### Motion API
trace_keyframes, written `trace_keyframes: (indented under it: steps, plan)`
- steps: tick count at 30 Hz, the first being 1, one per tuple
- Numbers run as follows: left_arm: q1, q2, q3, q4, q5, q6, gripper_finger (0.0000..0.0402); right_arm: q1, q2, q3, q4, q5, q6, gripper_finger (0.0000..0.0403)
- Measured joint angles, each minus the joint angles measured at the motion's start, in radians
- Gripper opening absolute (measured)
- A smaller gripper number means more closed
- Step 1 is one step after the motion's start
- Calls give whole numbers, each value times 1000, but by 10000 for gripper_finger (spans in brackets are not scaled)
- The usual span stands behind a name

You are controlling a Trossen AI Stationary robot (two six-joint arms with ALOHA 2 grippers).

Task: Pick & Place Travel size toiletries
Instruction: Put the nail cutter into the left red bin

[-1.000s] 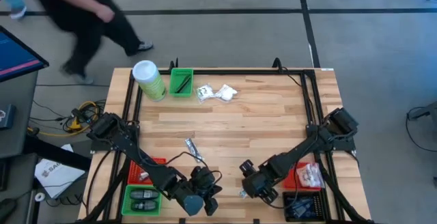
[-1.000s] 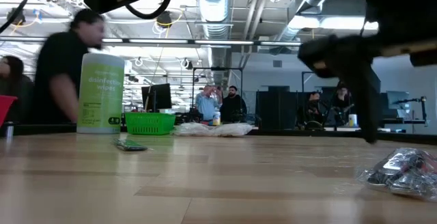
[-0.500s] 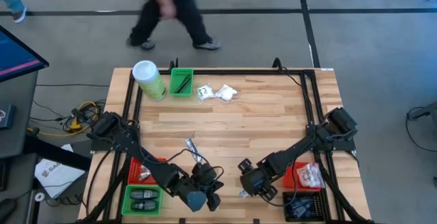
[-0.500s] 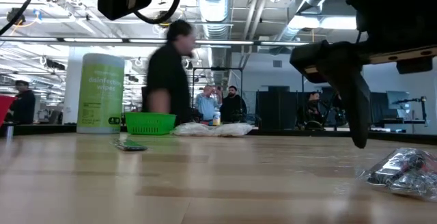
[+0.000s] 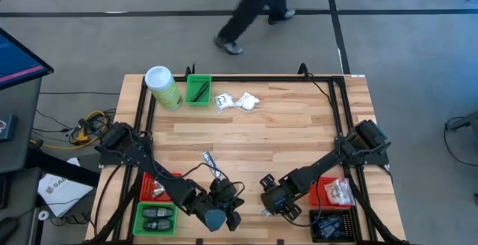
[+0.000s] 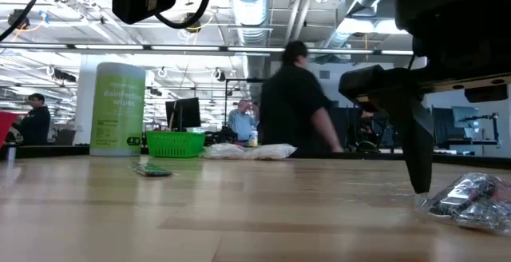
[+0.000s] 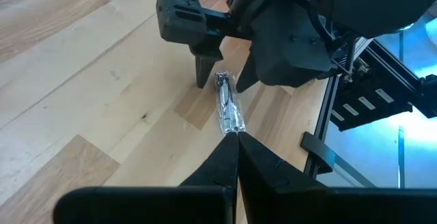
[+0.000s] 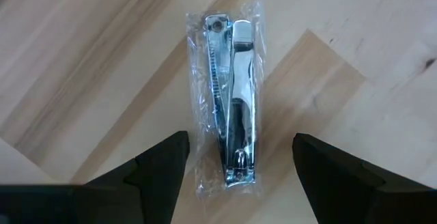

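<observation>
Nearest your edge of the table, your right gripper (image 8: 234, 161) hangs low over a silvery nail clipper in a clear wrapper (image 8: 231, 98), fingers spread wide with the packet lying flat on the wood between them; nothing is gripped. From above, that gripper (image 5: 270, 208) sits near the front middle of the table, with the packet (image 5: 265, 212) just at its tip. Your left gripper (image 7: 237, 138) waits just beside it, fingers pressed together and holding nothing, pointing toward the same packet (image 7: 229, 106); from above it (image 5: 222, 214) sits near the front edge, left of the right one. At the front left corner you have a red bin (image 5: 150, 189) with a light item inside and a green bin (image 5: 139, 222) holding dark oval pieces (image 5: 157, 219). At the front right corner a red bin (image 5: 320, 195) holds a clear crinkly packet (image 5: 338, 191), and a black bin (image 5: 328, 225) sits in front of it. A little farther in, one slim silvery packet lies on the bare wood near the middle. At the far side, white sachets (image 5: 237, 101) lie together, next to a small green bin (image 5: 199, 90) with a dark item in it, and a tall green canister (image 5: 163, 87) stands at the far left. Beyond the table, a person (image 5: 259, 7) is crossing the floor.
</observation>
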Motion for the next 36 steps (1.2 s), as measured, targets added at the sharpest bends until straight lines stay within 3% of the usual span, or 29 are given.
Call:
trace_keyframes:
  steps: [5, 17, 31, 36]
  plan:
    - [0, 0, 0, 0, 0, -3, 0, -5, 1, -1, -3, 0, 10, 221]
    - [0, 0, 0, 0, 0, -4, 0, -7, 9, 47, -82, -10, 20, 41]
    - [-7, 0, 0, -15, 8, -12, 0, -84, 7, 160, -291, -1, 124, 49]
    - [-22, -65, 0, -118, 12, -58, 0, -113, -50, 222, -370, -8, 130, 41]
